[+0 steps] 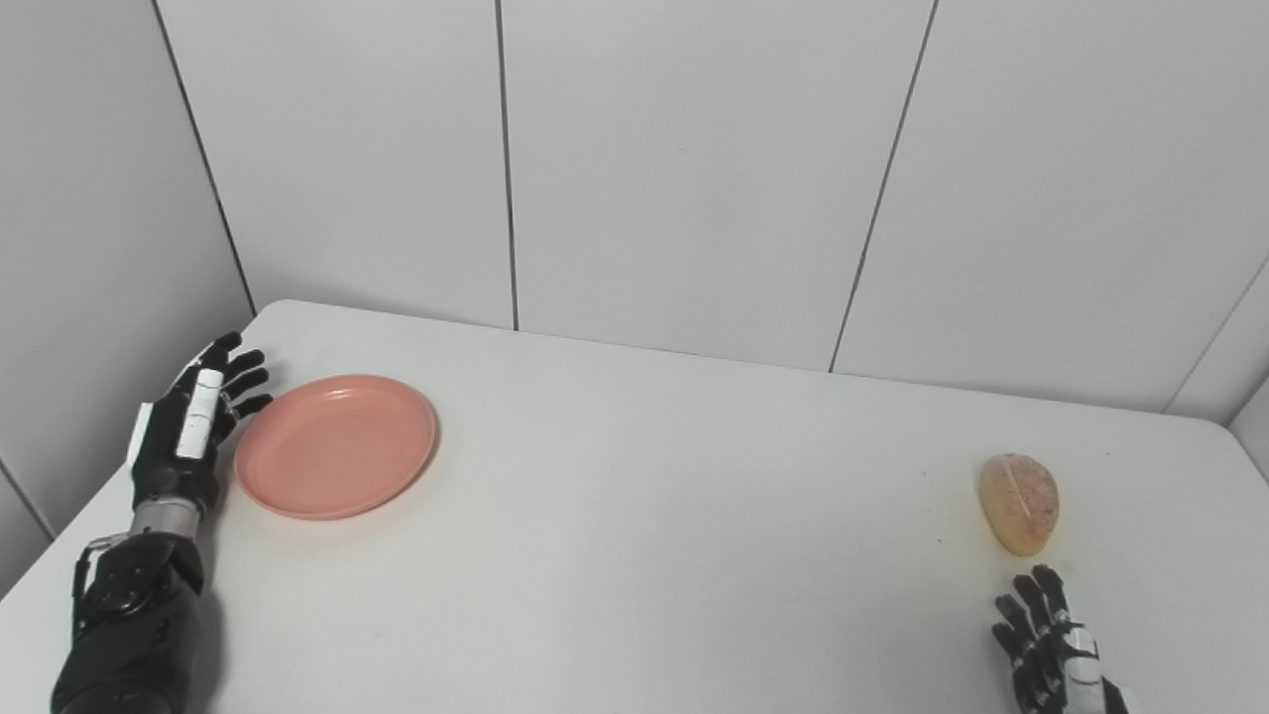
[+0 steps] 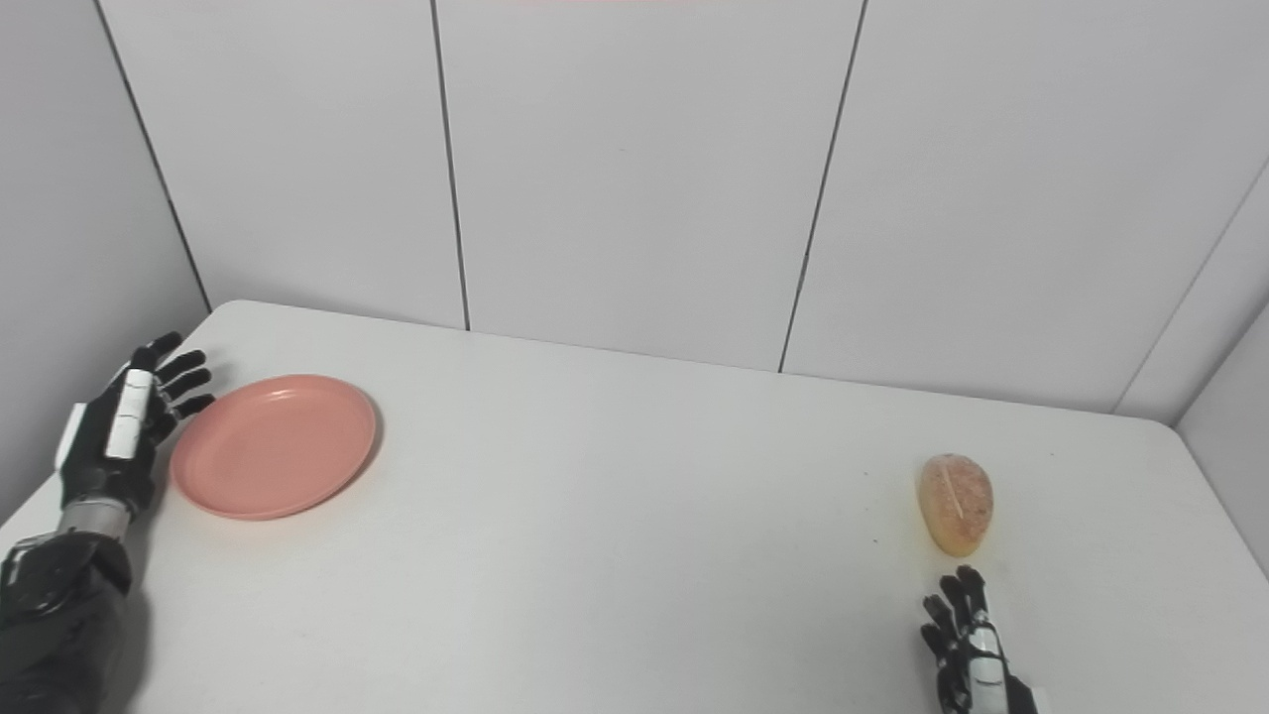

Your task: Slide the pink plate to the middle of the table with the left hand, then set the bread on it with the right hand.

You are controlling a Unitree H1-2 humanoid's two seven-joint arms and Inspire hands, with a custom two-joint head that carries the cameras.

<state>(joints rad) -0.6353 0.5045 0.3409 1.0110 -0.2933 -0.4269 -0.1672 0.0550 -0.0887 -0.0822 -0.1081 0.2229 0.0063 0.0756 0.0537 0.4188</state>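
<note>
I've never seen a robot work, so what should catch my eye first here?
A pink plate lies at the white table's left end, with the open left hand beside its left rim. Far right lies a bread roll, with the open right hand just in front of it.

Black left hand (image 1: 188, 426) with white panel, metal wrist.

**White desk, panelled walls**

A white desk (image 1: 694, 516) with rounded corners fills the lower view. Behind it stand pale grey walls (image 1: 694, 169) of wide panels split by thin dark seams, closing in at both sides. The light is soft and even.
</note>
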